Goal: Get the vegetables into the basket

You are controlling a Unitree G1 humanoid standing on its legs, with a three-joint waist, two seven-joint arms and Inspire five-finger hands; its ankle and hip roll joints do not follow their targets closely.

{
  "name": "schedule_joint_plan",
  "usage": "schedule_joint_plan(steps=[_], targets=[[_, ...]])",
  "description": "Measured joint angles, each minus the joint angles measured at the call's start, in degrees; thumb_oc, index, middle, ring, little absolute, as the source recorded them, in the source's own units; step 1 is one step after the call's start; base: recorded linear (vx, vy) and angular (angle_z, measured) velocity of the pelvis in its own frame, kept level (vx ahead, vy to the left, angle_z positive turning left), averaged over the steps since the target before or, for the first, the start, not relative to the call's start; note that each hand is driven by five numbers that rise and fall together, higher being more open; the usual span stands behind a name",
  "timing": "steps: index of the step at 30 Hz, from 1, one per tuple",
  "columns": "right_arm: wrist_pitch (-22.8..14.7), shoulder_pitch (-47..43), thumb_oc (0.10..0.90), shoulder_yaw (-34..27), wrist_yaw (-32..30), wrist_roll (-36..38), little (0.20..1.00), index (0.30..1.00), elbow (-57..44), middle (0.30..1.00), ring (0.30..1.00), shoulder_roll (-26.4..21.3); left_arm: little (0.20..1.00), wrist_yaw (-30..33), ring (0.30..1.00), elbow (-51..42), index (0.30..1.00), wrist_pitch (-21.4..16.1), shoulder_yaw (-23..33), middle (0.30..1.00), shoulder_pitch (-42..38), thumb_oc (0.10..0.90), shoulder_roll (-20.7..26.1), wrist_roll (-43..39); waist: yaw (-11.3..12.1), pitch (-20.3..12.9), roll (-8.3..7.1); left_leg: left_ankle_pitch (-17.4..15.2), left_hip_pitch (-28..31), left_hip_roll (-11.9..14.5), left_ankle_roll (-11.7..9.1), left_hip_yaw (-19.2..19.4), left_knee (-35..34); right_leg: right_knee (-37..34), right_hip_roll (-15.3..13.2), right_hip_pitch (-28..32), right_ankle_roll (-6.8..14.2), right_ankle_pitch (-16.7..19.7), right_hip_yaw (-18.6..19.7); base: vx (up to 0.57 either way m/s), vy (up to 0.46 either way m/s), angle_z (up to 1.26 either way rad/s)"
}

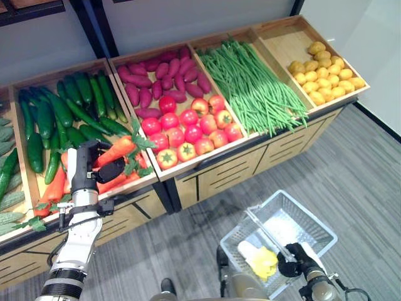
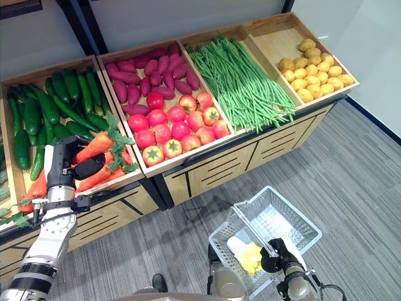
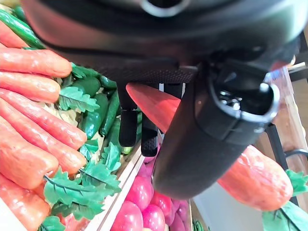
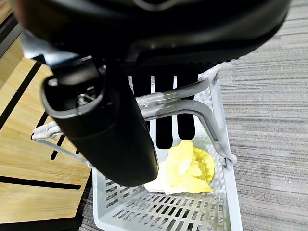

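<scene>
**Carrot gripped, basket waiting**

The left hand (image 1: 88,169) is curled round a carrot (image 1: 116,150), just above the carrot pile (image 3: 33,125). The right hand (image 4: 106,120) grips the handle (image 4: 183,103) of the basket (image 1: 313,229), held up off the floor in front of the pile's display stand (image 1: 250,164). Likely next: carry the carrot across and down to the basket.

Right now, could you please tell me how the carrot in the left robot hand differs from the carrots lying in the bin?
The held carrot is lifted above the pile, gripped by the left robot hand; the binned carrots lie loose, untouched. The held carrot points its leafy top toward the tomatoes, while the binned carrots lie side by side in a heap. Both are orange with green leafy tops.
</scene>
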Motion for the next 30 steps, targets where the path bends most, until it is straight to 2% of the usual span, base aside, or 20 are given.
schedule_joint_plan(steps=[8,10,11,12,13,14,15,16,17,18,19,20,22,23,25,26,27,28,29,30], targets=[[-0.01,0.14,0.4,-0.27,0.09,0.02,0.3,0.3,-0.7,0.3,0.3,-0.89,0.3,-1.22,0.3,-0.07,0.3,0.0,-3.36,0.3,-0.65,0.4,1.78,1.56,-0.2,0.14,-0.22,-1.07,0.4,-1.71,0.92,3.07,0.6,1.38,-0.64,-1.63,0.71,0.47,3.57,-0.05,0.096,-0.21],[0.02,0.41,0.4,-1.59,0.14,0.0,0.3,0.3,-1.44,0.3,0.3,-1.14,0.3,-1.67,0.3,0.1,0.3,0.0,-5.69,0.3,-1.46,0.4,2.05,1.85,-1.16,0.38,-0.7,-1.98,0.1,-3.5,3.05,3.21,0.69,3.02,-1.19,-3.2,1.94,1.64,5.68,-0.09,0.191,-0.35],[-0.08,-0.27,0.4,-2.21,0.16,-0.01,0.3,0.3,-1.81,0.3,0.3,-1.39,0.3,-1.95,0.3,0.05,0.3,-0.01,-6.74,0.3,-1.77,0.4,2.66,1.93,-0.89,0.87,-0.68,-1.78,0.54,-3.88,3.33,2.98,-0.02,3.21,-1.55,-3.68,3.56,1.48,6.47,-0.14,0.148,-0.48],[-0.05,-0.79,0.4,-2.26,0.15,-0.01,0.3,0.3,-1.71,0.3,0.3,-1.39,0.3,-2.78,0.3,-0.07,0.3,-0.19,-6.96,0.3,-1.98,0.4,2.99,2.05,-1.89,1.35,-1.17,-1.93,0.84,-4.61,3.2,3.84,-0.06,2.47,-2.09,-3.55,4.09,0.75,6.5,-0.19,0.175,-0.61],[-0.03,-0.97,0.4,-3.0,0.08,-0.01,0.3,0.3,-2.89,0.3,0.3,-0.95,0.3,-2.44,0.3,-0.07,0.3,-0.22,-7.55,0.3,-2.94,0.4,3.05,1.86,-3.36,2.5,-3.28,-2.6,0.8,-6.73,3.22,5.62,0.43,2.06,-2.86,-4.33,4.45,0.74,8.27,-0.16,0.099,-0.57],[-0.04,-1.15,0.4,-3.92,-0.11,0.0,0.3,0.3,-3.88,0.3,0.3,-0.64,0.3,-2.25,0.3,-0.08,0.3,-0.24,-7.83,0.3,-3.67,0.4,3.08,1.87,-3.45,2.91,-3.62,-2.88,0.47,-7.66,4.19,5.44,0.21,2.14,-3.33,-5.2,4.7,0.84,9.3,-0.1,0.08,-0.75],[-0.18,-2.28,0.4,-3.94,-0.48,0.02,0.3,0.3,-4.0,0.3,0.3,-0.59,0.3,-2.48,0.3,-0.11,0.3,-0.35,-7.87,0.3,-4.63,0.4,3.18,1.91,-3.2,3.51,-3.06,-2.85,0.09,-7.63,4.94,6.3,0.07,2.31,-3.83,-6.45,6.49,-0.79,9.06,-0.11,0.19,-1.05],[0.41,-4.11,0.4,-4.56,-0.69,0.05,0.3,0.3,-3.65,0.3,0.3,-0.71,0.3,-2.67,0.3,-0.18,0.3,-0.33,-9.2,0.3,-7.09,0.4,2.98,1.91,-3.2,4.98,-1.52,-2.22,-1.54,-5.95,6.88,10.17,-0.08,5.73,-4.23,-9.77,6.57,-0.92,3.64,-0.11,0.189,-1.28],[1.22,-4.73,0.4,-4.54,-0.55,0.04,0.3,0.3,-3.5,0.3,0.3,-0.68,0.3,-2.93,0.3,-0.55,0.3,-0.35,-9.25,0.3,-7.48,0.4,3.17,1.91,-2.18,5.66,-0.93,-1.74,-1.54,-4.67,6.47,12.81,0.15,9.3,-5.51,-10.36,5.16,-2.03,-6.54,-0.23,0.229,-1.39],[1.45,-4.42,0.4,-4.54,-0.42,0.01,0.3,0.3,-3.47,0.3,0.3,-0.7,0.3,-3.06,0.3,-0.57,0.3,-0.35,-9.3,0.3,-7.55,0.4,3.24,1.9,-1.36,5.78,-0.71,-2.0,-1.35,-3.79,6.57,14.61,0.55,12.75,-7.42,-9.97,4.23,-3.38,-13.94,-0.23,0.127,-0.99],[1.31,-3.62,0.4,-4.24,-0.52,0.03,0.3,0.3,-3.74,0.3,0.3,-0.78,0.3,-3.06,0.3,-0.66,0.3,-0.37,-8.96,0.3,-7.22,0.4,3.49,1.89,-1.21,6.13,-0.32,-2.3,-1.02,-2.41,6.47,16.6,1.59,16.52,-10.25,-7.64,3.62,-5.62,-18.64,-0.28,0.137,-1.15],[1.58,-3.36,0.4,-3.83,-0.63,0.02,0.3,0.3,-3.34,0.3,0.3,-0.76,0.3,-2.97,0.3,-0.99,0.3,-0.4,-8.17,0.3,-6.15,0.4,3.45,1.78,0.48,6.04,-0.48,-2.65,0.29,-1.08,5.89,19.65,1.69,22.96,-12.21,-6.4,2.59,-8.86,-24.68,-0.13,0.043,-1.09],[1.49,-3.36,0.4,-2.18,-0.22,-0.07,0.3,0.3,-3.13,0.3,0.3,-0.82,0.3,-3.03,0.3,-1.93,0.3,-0.32,-5.59,0.3,-3.33,0.4,4.15,1.31,1.97,5.96,-0.4,-2.66,1.05,0.89,5.79,23.31,2.65,27.55,-13.69,-3.28,3.55,-11.54,-26.7,-0.05,-0.031,-1.21],[1.54,-3.38,0.4,-1.28,0.09,-0.25,0.3,0.3,-3.13,0.3,0.3,-0.7,0.3,-3.02,0.3,-2.88,0.3,-0.29,-3.53,0.3,-1.25,0.4,4.65,0.79,2.92,5.72,-0.92,-2.74,1.59,1.15,5.18,23.91,3.14,25.54,-12.91,-1.43,3.02,-11.16,-25.29,0.01,-0.09,-0.99],[1.9,-3.71,0.4,-1.17,0.36,-0.55,0.3,0.3,-2.83,0.3,0.3,-1.05,0.3,-3.19,0.3,-2.88,0.3,-0.04,-1.36,0.3,1.05,0.4,4.67,0.71,3.64,5.52,-1.19,-2.59,2.37,2.33,4.96,24.44,5.38,20.88,-10.25,0.2,0.39,-12.13,-23.33,0.03,-0.134,-1.1],[2.12,-3.89,0.4,-1.18,0.34,-0.49,0.3,0.3,-2.98,0.3,0.3,-1.21,0.3,-3.85,0.3,-2.98,0.3,-0.01,-0.95,0.3,1.76,0.4,4.62,0.72,3.86,5.45,-1.47,-4.03,1.25,4.0,4.73,24.25,10.04,18.32,-9.73,1.53,-1.29,-11.88,-21.67,0.06,-0.213,-1.07],[2.14,-3.98,0.4,-1.31,0.32,-0.49,0.3,0.3,-3.91,0.3,0.3,-2.43,0.3,-4.6,0.3,-4.56,0.3,-0.19,-0.99,0.3,1.73,0.4,4.33,0.77,3.8,5.28,-1.58,-6.59,0.19,2.68,3.1,23.57,7.62,15.07,-9.23,2.37,-1.47,-11.99,-20.44,0.06,-0.163,-0.67],[2.14,-4.15,0.4,-1.28,0.34,-0.51,0.3,0.3,-4.02,0.3,0.3,-3.05,0.3,-4.78,0.3,-5.37,0.3,-0.31,-0.98,0.3,1.73,0.4,4.29,0.77,3.69,5.07,-1.17,-5.66,-0.08,2.02,3.24,23.25,4.8,14.29,-8.68,2.25,-1.46,-11.99,-20.41,0.1,-0.288,-0.85],[2.6,-5.23,0.4,-1.14,0.17,-0.47,0.3,0.3,-2.19,0.3,0.3,-2.84,0.3,-4.85,0.3,-6.01,0.3,-0.54,-0.91,0.3,1.4,0.4,3.94,0.72,4.28,4.65,-0.38,-0.8,0.68,3.43,0.97,24.31,3.25,13.53,-6.57,2.81,-1.28,-11.91,-18.92,0.1,-0.221,-0.55],[2.99,-4.98,0.4,-1.25,-0.02,-0.47,0.3,0.3,-2.29,0.3,0.3,-2.82,0.3,-4.94,0.3,-5.81,0.3,-0.49,-1.24,0.3,0.7,0.4,3.52,0.72,3.59,4.39,-0.59,-0.79,0.75,3.68,0.97,24.09,4.2,13.18,-6.51,3.36,-1.07,-11.81,-18.98,0.13,-0.3,-0.41]])
